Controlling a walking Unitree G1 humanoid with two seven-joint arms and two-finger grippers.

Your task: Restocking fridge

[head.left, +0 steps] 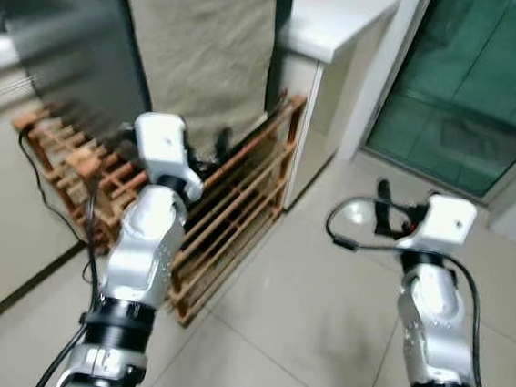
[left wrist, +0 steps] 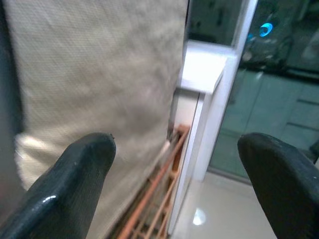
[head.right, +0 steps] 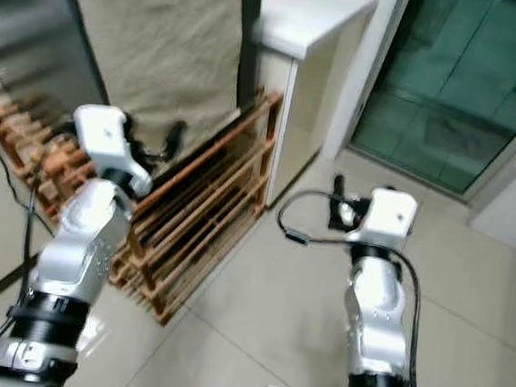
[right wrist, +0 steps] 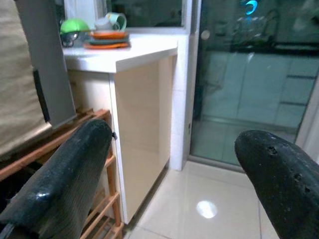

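- The left gripper (left wrist: pixel 174 189) has its two black fingers (left wrist: pixel 75 184) spread wide apart with nothing between them; it is raised above a wooden slatted rack (head.left: pixel 228 218).
- Beyond its jaws hangs a beige cloth (left wrist: pixel 99 74) over a dark panel, with the rack's orange-brown slats below.
- The right gripper (right wrist: pixel 174 184) is likewise fully spread and holds nothing, lifted over the pale tiled floor (head.left: pixel 320 309).
- Ahead of its jaws stands a cream cabinet (right wrist: pixel 142 124) with a white countertop (right wrist: pixel 129 50); on it sit stacked orange plates (right wrist: pixel 105 40), a green bowl (right wrist: pixel 75 25) and a mug.
- A dark glass sliding door (head.left: pixel 479 78) stands beside the cabinet, on the robot's right.
- I cannot tell where the fridge is, nor any item to restock; nothing of the kind lies near either gripper.
- A black cable (head.left: pixel 346 225) loops from the right wrist.
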